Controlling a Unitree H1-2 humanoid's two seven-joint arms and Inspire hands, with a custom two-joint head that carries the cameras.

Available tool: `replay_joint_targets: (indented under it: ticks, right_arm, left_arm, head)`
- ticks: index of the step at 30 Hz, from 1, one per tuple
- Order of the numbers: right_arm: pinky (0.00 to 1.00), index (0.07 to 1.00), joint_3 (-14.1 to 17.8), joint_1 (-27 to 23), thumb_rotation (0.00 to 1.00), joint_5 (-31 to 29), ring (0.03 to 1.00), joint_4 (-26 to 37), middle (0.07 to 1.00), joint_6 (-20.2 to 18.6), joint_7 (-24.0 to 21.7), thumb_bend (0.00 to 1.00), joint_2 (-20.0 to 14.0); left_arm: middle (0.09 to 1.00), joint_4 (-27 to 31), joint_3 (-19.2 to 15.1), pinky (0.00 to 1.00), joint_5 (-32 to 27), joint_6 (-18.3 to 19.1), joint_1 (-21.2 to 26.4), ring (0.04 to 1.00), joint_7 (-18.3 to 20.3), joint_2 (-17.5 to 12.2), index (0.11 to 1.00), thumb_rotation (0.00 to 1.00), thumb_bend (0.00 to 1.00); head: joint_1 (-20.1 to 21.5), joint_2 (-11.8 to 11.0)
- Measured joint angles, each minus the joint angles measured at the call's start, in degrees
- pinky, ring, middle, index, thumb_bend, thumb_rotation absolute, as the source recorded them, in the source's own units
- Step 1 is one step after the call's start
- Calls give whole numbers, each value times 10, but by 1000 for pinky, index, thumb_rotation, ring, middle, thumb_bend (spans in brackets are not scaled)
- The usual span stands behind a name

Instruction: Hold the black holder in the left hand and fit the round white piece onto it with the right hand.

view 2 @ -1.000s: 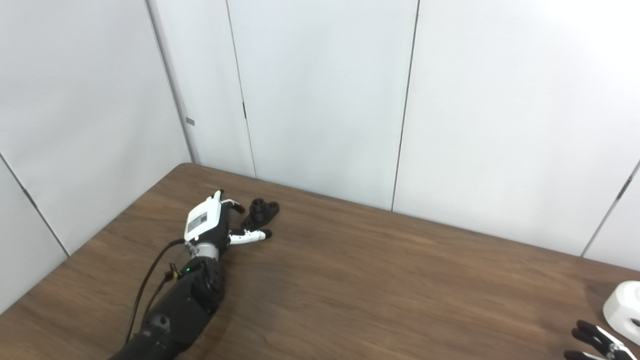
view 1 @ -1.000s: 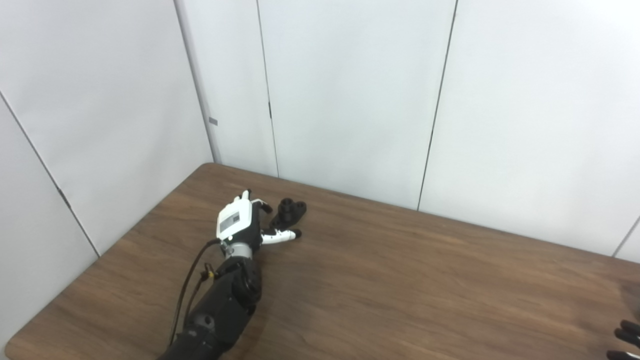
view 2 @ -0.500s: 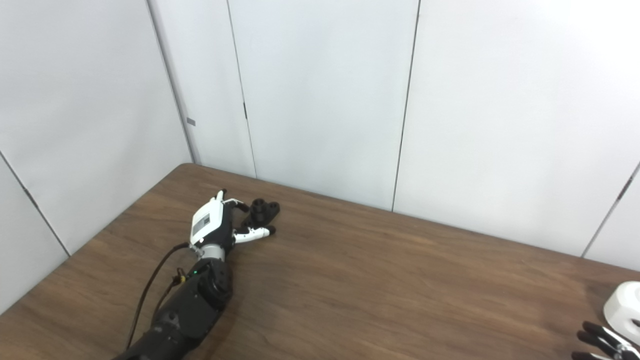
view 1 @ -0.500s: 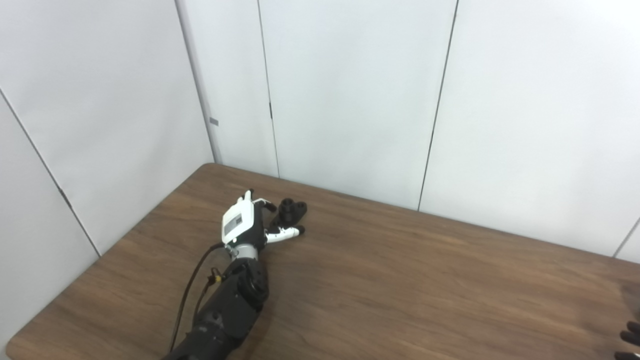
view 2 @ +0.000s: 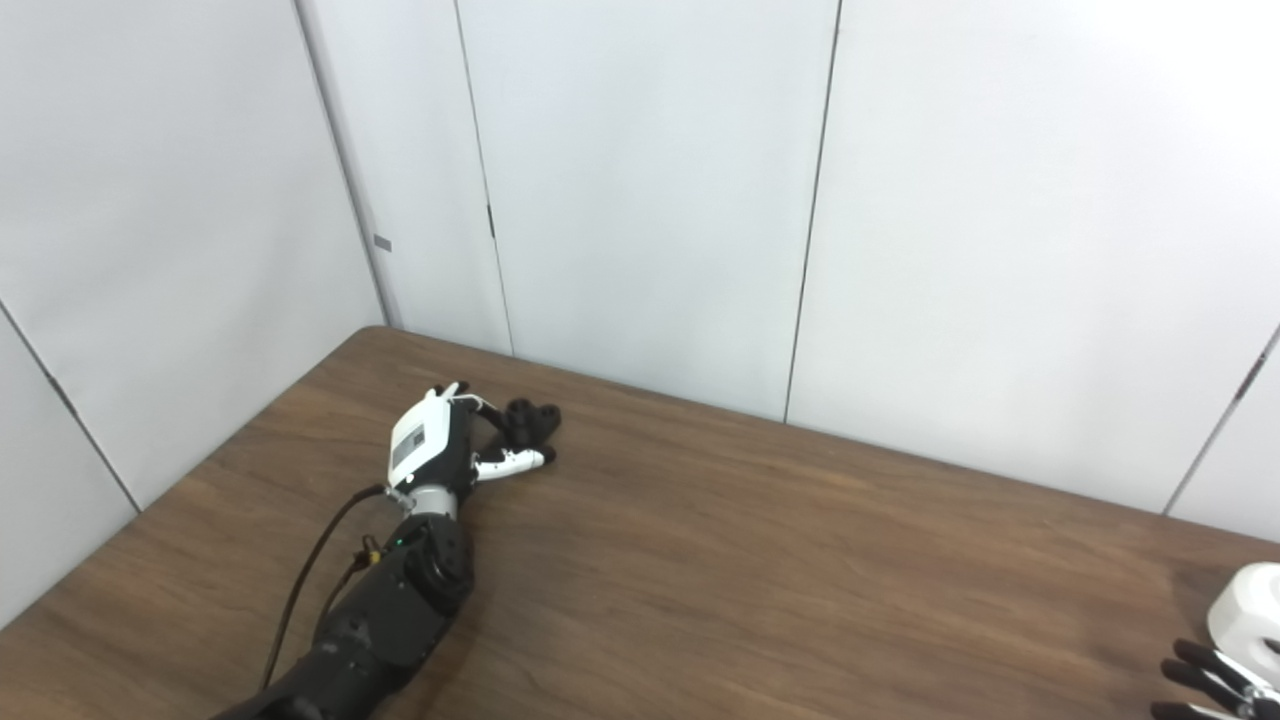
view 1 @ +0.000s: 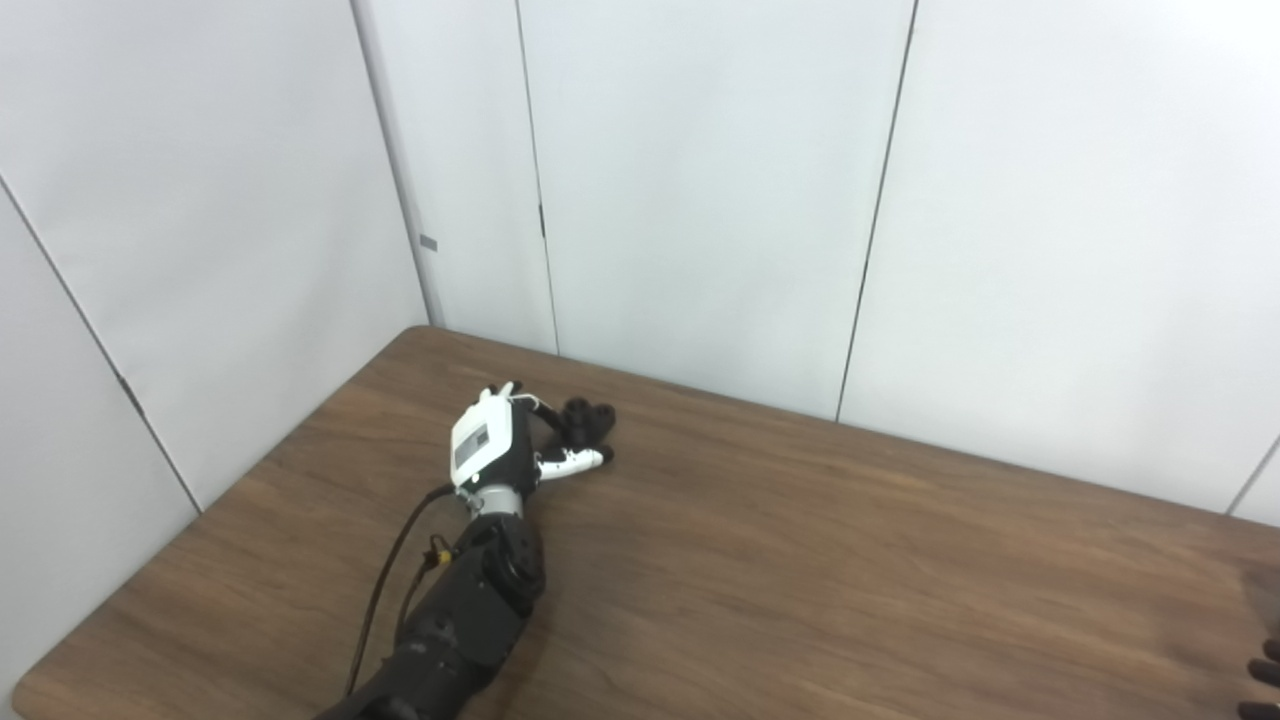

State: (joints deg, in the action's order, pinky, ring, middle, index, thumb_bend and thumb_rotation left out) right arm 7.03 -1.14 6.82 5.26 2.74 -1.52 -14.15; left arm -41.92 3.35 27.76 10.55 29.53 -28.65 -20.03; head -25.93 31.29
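The black holder [view 1: 592,416] lies on the brown table [view 1: 800,560] near its far left corner. My left hand [view 1: 492,448] is open right beside it, with its fingers reaching over the holder's near side and its thumb [view 1: 575,461] stretched along the table just in front. The holder rests on the table. The round white piece [view 2: 1250,612] sits at the right edge of the right eye view. Only the dark fingertips of my right hand [view 2: 1205,682] show, spread apart just in front of the white piece and holding nothing.
White wall panels [view 1: 700,200] stand close behind the table's far edge and along its left side. A black cable [view 1: 385,570] runs along my left forearm.
My left hand has slid forward and to the right, so its fingers now reach over the holder and its thumb lies closer to it. My right fingertips have shifted slightly to the right in the picture.
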Motion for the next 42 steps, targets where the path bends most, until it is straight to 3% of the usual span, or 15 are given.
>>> replay_joint_targets:
  ticks: [16, 27, 34, 42]
  right_arm:
    - [521, 760, -2, -1, 128, 15, 647, -1, 751, 4, 2, 560, -1]
    - [520, 746, -8, -3, 105, 18, 638, -1, 744, 7, 7, 586, 3]
    - [477, 725, -10, -5, 72, 19, 592, -1, 735, 7, 13, 616, 7]
    - [490, 715, -10, -13, 114, 8, 596, 6, 720, -11, 15, 667, 18]
  left_arm:
    - [886, 7, 25, 1000, -2, -22, -5, 998, 9, -10, 484, 57, 524]
    - [929, 81, 54, 1000, -46, -118, -50, 1000, 117, -31, 484, 60, 525]
    - [948, 93, 81, 1000, -67, -189, -53, 1000, 184, -37, 482, 61, 525]
    - [939, 144, 117, 1000, -70, -225, -68, 1000, 250, -32, 482, 61, 525]
  head:
    - [6, 1]
    - [30, 5]
    - [67, 13]
    - [113, 23]
